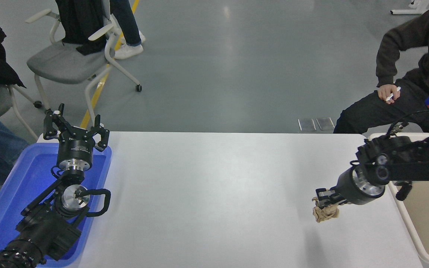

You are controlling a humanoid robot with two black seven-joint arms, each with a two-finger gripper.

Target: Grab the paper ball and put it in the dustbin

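Observation:
My right gripper (324, 203) is shut on the paper ball (325, 213), a crumpled tan-brown wad, and holds it in the air above the white table (207, 193), casting a shadow below. The arm comes in from the right edge over the dustbin (410, 219), a cream-beige bin standing at the table's right end. The ball hangs to the left of the bin's rim, over the table. My left gripper (75, 124) is open and parked at the lower left above the blue tray.
A shallow blue tray (9, 193) sits at the table's left end under the left arm. A person in dark clothes sits at the far right behind the bin. An office chair and a walking person's legs are at the top left.

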